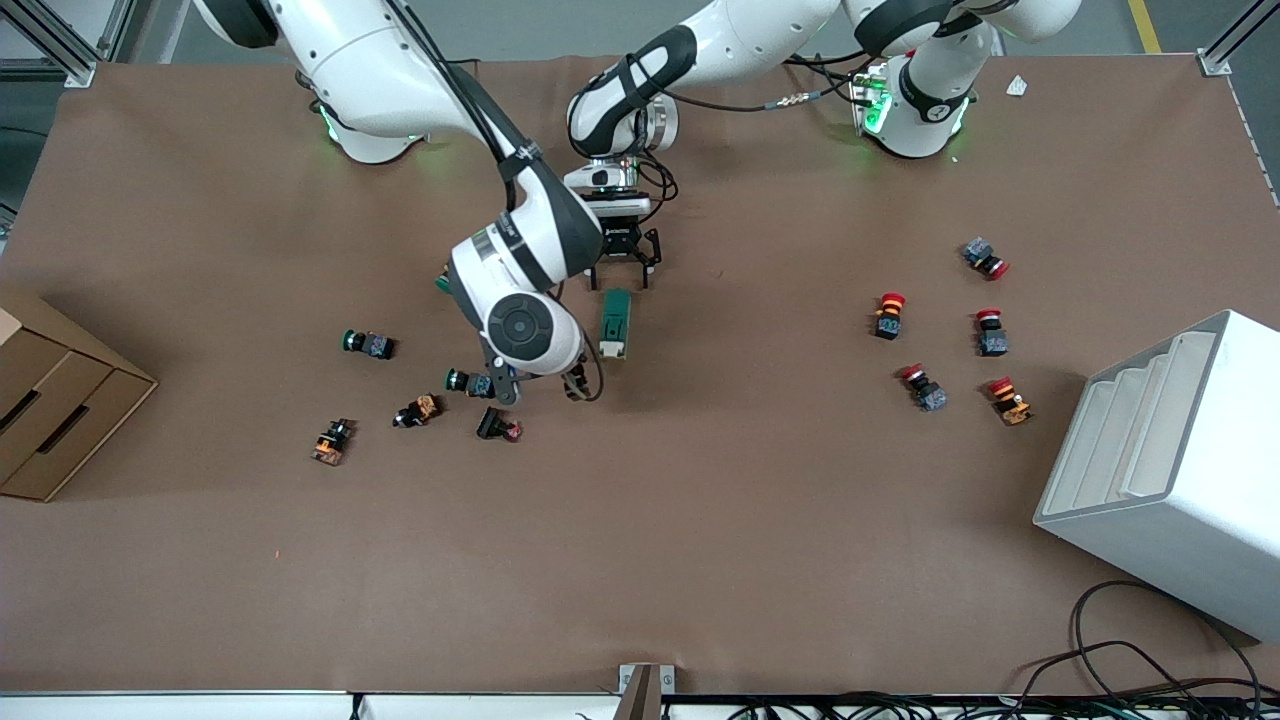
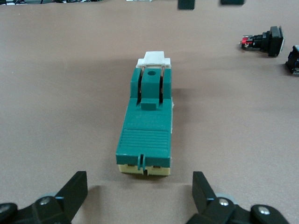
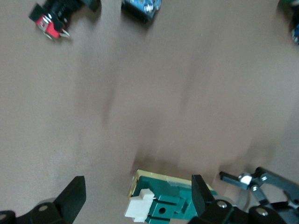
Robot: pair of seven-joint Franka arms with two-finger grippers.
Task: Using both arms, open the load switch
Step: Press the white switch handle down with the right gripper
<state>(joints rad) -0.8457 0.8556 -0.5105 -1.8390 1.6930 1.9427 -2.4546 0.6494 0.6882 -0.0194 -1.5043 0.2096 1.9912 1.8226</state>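
Small stiff load switch point(image 1: 615, 323) lies flat — left hand point(image 1: 622, 274) and right hand point(image 3: 135, 196) open; pinch its green sides, lift the cream lever point(image 2: 154, 59).

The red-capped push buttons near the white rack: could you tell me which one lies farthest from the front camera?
The red-capped button lying tilted above the other four, nearest the left arm's base; the rest cluster lower, closer to the camera.

One load switch point(image 1: 615, 322), two arms point(image 1: 520, 250)

bare table point(image 1: 700, 330) around the load switch point(image 1: 615, 323), push buttons point(image 1: 470, 381) nearby
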